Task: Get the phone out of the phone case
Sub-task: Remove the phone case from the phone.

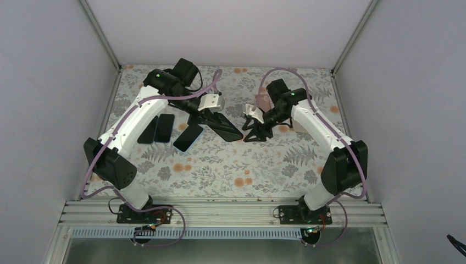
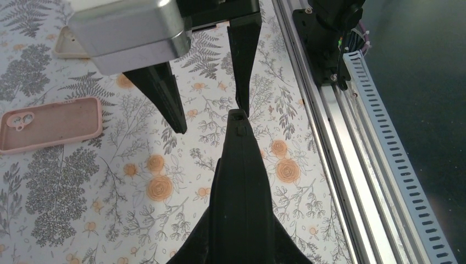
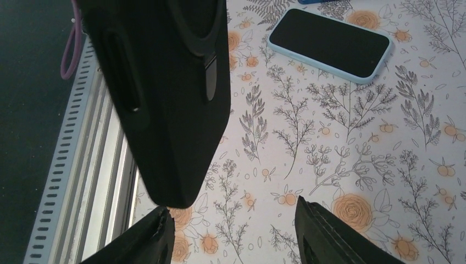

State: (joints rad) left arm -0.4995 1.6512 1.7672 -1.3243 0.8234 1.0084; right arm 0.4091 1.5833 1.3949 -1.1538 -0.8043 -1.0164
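Observation:
A black phone case is held edge-on by my left gripper, which is shut on it above the table's middle. In the left wrist view the case rises narrow between my fingers. The right wrist view shows the case's back with a ring and a slot; I cannot see whether the phone is inside. My right gripper is open just right of the case, its fingertips below the case's lower corner and apart from it. Its fingers also show in the left wrist view.
A phone in a light-blue case and two dark phones lie left of centre. A pink empty case and a cream case lie behind the right arm. The aluminium rail runs along the near edge.

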